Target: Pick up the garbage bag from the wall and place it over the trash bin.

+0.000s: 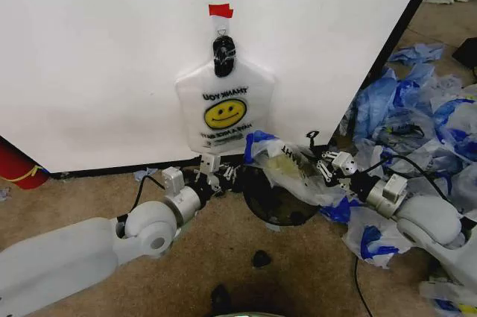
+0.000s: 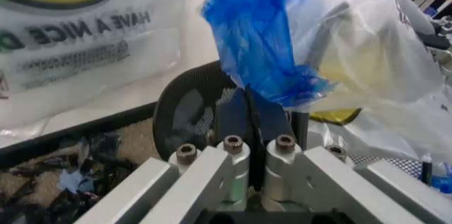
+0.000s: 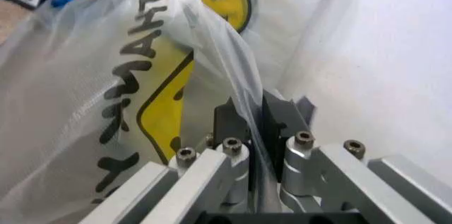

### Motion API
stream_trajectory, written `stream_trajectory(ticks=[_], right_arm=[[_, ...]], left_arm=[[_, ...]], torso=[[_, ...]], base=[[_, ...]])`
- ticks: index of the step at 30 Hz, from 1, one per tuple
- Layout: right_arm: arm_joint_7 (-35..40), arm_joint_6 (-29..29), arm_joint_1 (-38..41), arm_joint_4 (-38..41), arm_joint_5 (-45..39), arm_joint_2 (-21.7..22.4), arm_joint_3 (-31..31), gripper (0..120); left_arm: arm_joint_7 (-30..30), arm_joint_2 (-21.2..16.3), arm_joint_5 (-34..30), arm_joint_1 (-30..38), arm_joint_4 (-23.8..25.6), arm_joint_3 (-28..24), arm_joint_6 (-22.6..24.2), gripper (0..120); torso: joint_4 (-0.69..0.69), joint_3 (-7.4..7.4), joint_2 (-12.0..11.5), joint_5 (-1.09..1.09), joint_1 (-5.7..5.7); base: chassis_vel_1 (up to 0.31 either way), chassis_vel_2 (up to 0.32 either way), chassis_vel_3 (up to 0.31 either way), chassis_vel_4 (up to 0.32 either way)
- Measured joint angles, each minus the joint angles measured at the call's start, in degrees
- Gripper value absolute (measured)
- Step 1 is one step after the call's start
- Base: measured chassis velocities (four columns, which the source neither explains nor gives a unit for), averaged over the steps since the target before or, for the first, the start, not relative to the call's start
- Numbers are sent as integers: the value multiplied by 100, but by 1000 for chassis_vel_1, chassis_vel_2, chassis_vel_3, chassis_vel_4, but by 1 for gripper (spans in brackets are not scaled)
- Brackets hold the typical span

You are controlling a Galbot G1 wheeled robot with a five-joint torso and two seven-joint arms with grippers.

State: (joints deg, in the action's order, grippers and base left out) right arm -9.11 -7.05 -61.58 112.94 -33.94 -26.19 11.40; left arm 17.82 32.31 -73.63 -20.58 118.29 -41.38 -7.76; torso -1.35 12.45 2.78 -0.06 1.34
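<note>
Left gripper pinching blue handle, right gripper pinching garbage bag film; bag stretched between them over trash bin. Placing step, seemingly; next calls for lowering over rim.

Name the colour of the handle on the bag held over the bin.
Blue handle, clearest in the left wrist view.

The garbage bag is thin, glossy, translucent plastic. The trash bin is black wire mesh, matt. The left tool has brushed metal links. The carpet floor looks rough.
</note>
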Motion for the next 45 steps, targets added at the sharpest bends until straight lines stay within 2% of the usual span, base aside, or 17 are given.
stream_trajectory(ticks=[26, 45], right_arm=[[355, 122, 25, -14, -304, -360, 27, 0], [763, 340, -2, 58, -892, -620, 23, 0]], left_arm=[[52, 21, 103, -870, -106, 649, -46, 0], [16, -78, 452, -1957, -82, 1365, -166, 0]], torso=[[0, 0, 0, 0, 0], [0, 0, 0, 0, 0]], base=[[0, 0, 0, 0], [0, 0, 0, 0]])
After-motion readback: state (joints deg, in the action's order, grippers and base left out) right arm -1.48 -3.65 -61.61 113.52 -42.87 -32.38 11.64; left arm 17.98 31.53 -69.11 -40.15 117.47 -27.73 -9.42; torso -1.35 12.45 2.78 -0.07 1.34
